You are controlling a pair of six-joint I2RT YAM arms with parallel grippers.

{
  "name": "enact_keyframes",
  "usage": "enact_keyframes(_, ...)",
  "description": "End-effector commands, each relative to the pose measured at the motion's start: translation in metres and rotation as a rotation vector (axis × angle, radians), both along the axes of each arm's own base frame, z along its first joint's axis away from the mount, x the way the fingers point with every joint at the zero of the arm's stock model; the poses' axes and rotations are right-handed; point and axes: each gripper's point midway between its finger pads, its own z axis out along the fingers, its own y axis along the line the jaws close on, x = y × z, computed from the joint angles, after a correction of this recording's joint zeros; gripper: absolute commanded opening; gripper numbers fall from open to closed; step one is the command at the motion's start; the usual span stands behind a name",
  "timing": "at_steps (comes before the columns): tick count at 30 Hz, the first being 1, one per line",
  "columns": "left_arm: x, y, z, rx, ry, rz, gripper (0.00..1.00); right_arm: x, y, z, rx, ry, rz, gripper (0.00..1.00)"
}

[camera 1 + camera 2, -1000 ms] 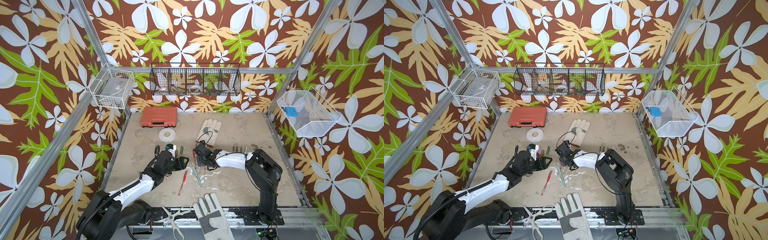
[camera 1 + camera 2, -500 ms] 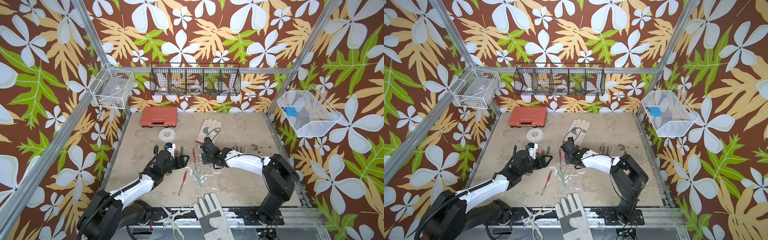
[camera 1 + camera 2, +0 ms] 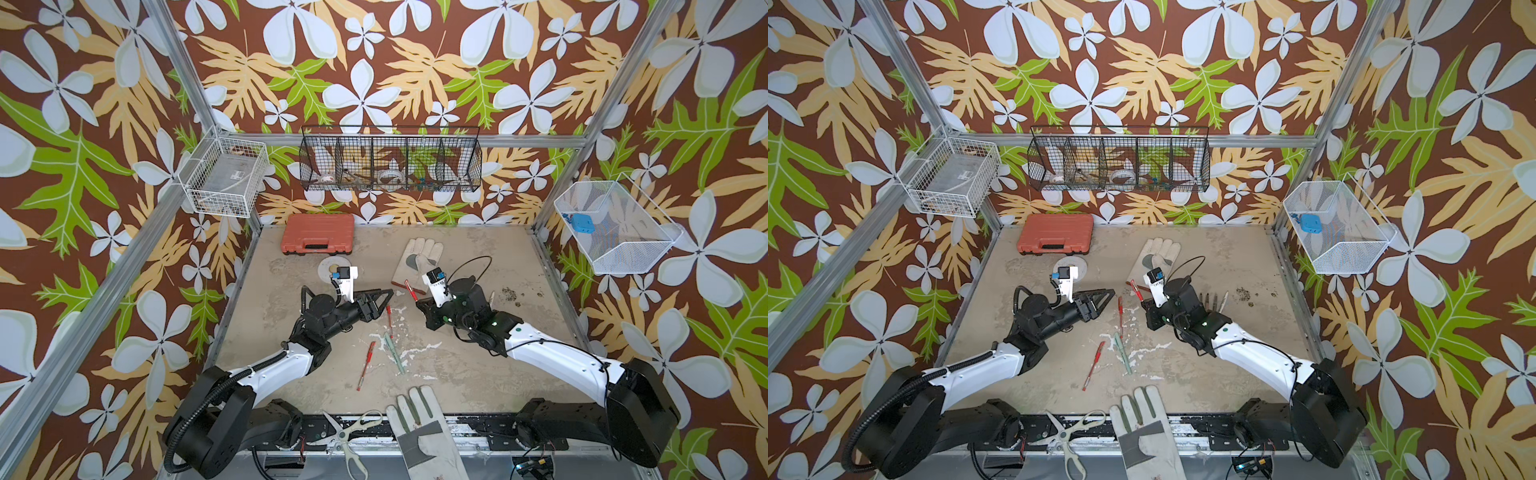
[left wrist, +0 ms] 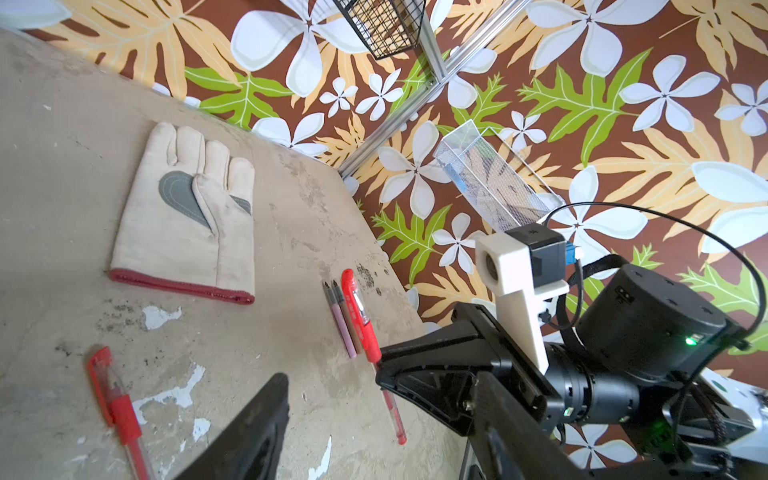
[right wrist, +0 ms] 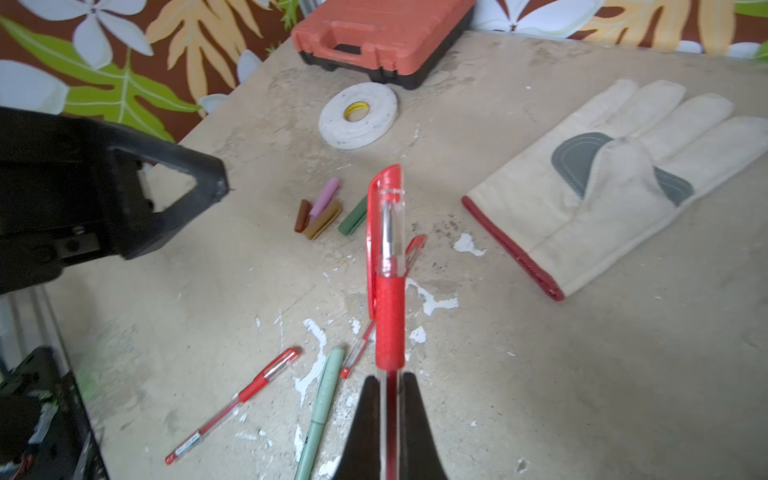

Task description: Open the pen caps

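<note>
Pulled back toward three o'clock and lifted off the table [image 3: 478,257] since a second ago, with the right gripper [image 5: 388,380] clamped tight on the barrel of a red pen [image 5: 388,291], red cap [image 5: 386,195] on and aimed at eleven o'clock. Waiting there, jaws spread and empty: left gripper [image 3: 382,301].

Judged done: pink cap [image 5: 326,195], brown cap [image 5: 302,215], gold cap [image 5: 322,220] and dark green cap [image 5: 353,216], lying loose by the left gripper.

Judged left: the held pen, plus a second red pen [image 3: 388,318], third red pen [image 3: 365,365] and mint pen [image 3: 394,353] at six o'clock of it, seemingly capped.
</note>
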Motion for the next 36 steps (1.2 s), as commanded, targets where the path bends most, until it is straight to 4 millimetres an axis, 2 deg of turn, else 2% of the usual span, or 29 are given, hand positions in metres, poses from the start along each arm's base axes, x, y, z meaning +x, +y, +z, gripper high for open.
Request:
enact_keyframes(1,-0.008,0.001,0.028,-0.041,-0.125,-0.019,0.72,-0.010,0.018,0.024,0.107,-0.089,0.116,0.00)
enact_keyframes(4,-0.009,0.004,0.022,-0.025,-0.114,-0.002,0.71,-0.021,0.023,0.026,0.136,-0.114,0.162,0.00)
enact_keyframes(10,-0.014,-0.004,0.016,-0.051,-0.084,-0.065,0.61,-0.034,0.031,0.031,0.151,-0.150,0.210,0.00)
enact_keyframes(12,-0.014,-0.007,0.013,-0.050,-0.075,-0.079,0.56,-0.034,0.030,0.031,0.151,-0.154,0.207,0.00)
enact_keyframes(17,-0.018,-0.009,0.016,-0.064,-0.086,-0.103,0.53,-0.034,0.036,0.028,0.146,-0.145,0.222,0.00)
enact_keyframes(22,-0.019,-0.010,0.016,-0.061,-0.085,-0.113,0.52,-0.044,0.046,0.030,0.139,-0.161,0.264,0.00)
enact_keyframes(26,-0.017,-0.009,0.012,-0.056,-0.077,-0.102,0.47,-0.050,0.051,0.031,0.138,-0.167,0.288,0.00)
enact_keyframes(31,-0.018,-0.009,0.013,-0.058,-0.080,-0.103,0.37,-0.055,0.054,0.028,0.134,-0.158,0.311,0.00)
enact_keyframes(36,-0.018,-0.009,0.013,-0.058,-0.077,-0.107,0.20,-0.056,0.056,0.025,0.126,-0.154,0.316,0.00)
